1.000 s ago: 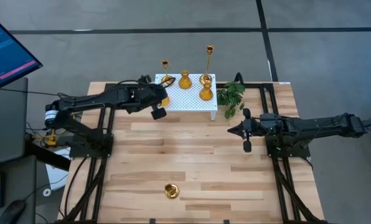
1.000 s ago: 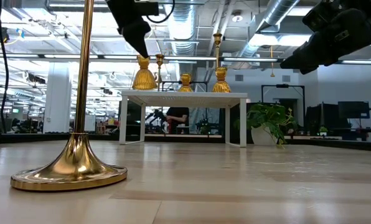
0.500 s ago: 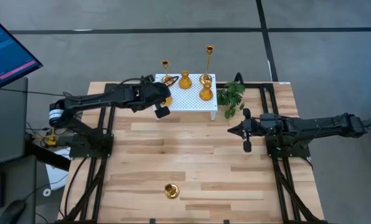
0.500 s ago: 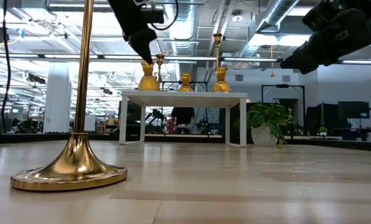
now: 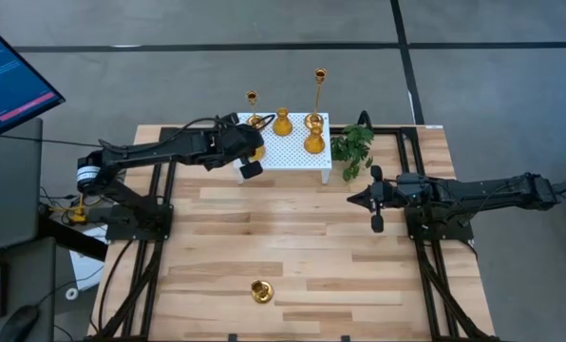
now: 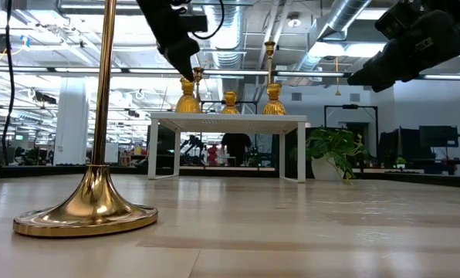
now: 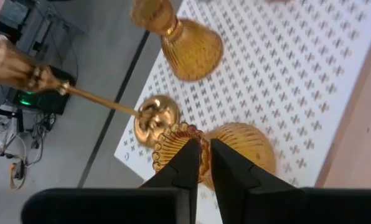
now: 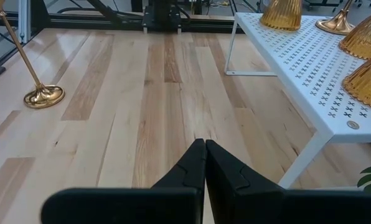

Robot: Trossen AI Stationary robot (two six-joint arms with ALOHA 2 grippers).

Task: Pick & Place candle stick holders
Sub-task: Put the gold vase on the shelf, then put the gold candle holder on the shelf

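Note:
Several gold candle stick holders stand on the white perforated stand (image 5: 294, 154) at the table's far side. A squat one (image 6: 187, 100) stands at the stand's left end, and my left gripper (image 7: 203, 148) comes down on its top, opening on its rim. Other squat holders (image 5: 282, 122) (image 5: 314, 142) and two thin-stemmed ones (image 5: 252, 98) (image 5: 319, 78) share the stand. One tall holder (image 5: 260, 291) stands alone on its round base near the table's front edge. My right gripper (image 8: 204, 144) hovers shut over the table's right half, holding nothing. My left gripper has the squat holder's scalloped top rim (image 7: 176, 138) between its two fingers, one finger over the cup's mouth and one outside. The fingers slant down from the table's left side. The holder is upright with its bulbous base (image 7: 244, 149) on the white stand.
A green plant sprig (image 5: 352, 147) sits just right of the stand, close to my right arm. The wooden table between the stand and the lone tall holder (image 6: 99, 154) is bare. A monitor (image 5: 8, 76) stands off the table's left side.
My left gripper has moved a little toward the table's right edge, carrying the squat holder from the stand's left end further in over the stand.

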